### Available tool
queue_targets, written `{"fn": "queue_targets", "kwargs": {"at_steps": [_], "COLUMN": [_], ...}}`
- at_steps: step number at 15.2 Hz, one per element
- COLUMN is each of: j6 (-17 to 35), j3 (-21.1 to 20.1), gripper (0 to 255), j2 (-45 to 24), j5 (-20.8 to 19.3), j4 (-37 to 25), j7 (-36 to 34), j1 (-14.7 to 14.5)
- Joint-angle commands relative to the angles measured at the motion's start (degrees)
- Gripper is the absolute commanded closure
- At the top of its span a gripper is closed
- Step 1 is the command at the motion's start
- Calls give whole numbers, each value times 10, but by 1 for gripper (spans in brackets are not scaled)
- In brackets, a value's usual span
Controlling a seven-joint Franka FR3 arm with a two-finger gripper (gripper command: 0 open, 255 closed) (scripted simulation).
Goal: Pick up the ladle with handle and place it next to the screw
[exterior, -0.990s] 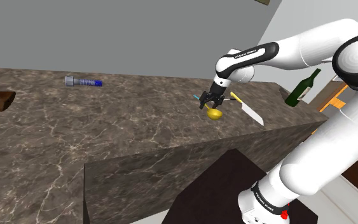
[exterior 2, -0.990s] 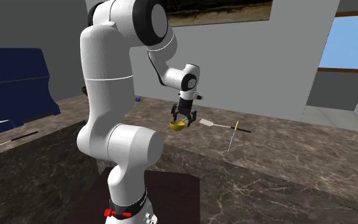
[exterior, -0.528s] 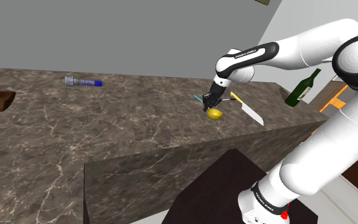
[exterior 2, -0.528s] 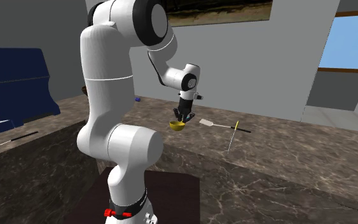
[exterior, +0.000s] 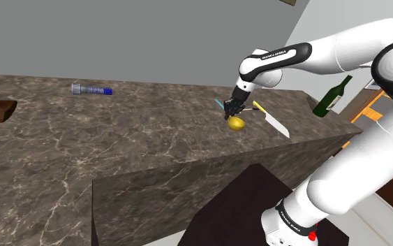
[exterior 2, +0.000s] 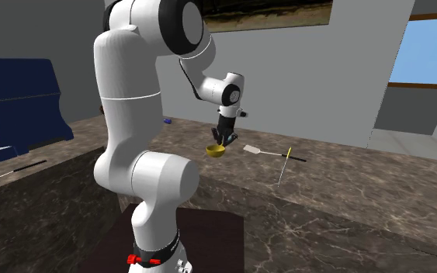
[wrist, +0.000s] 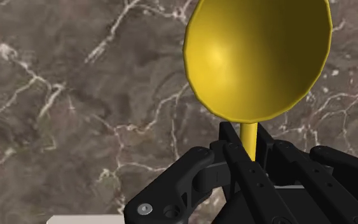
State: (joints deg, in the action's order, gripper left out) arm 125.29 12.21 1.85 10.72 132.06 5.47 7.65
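Half done: my gripper (wrist: 247,137) is clamped on the ladle (wrist: 257,57) handle, with the bowl hanging just off the counter (exterior: 153,140), I judge. Left: carry it to the screw (exterior: 90,89), well apart, and set it down.

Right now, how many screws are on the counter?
1. The screw lies near the far edge of the counter, toward the shoulder view's left, well apart from the yellow ladle clasped in the tool. The arm may hide others.
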Motion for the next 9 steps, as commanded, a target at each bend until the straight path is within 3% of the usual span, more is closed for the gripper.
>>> {"fn": "queue_targets", "kwargs": {"at_steps": [1, 9], "j6": [-16, -76], "j3": [0, -1], "gripper": [255, 255], "j2": [10, 41], "j5": [-5, -18], "j4": [-7, -38], "j7": [-5, -21], "j1": [0, 2]}}
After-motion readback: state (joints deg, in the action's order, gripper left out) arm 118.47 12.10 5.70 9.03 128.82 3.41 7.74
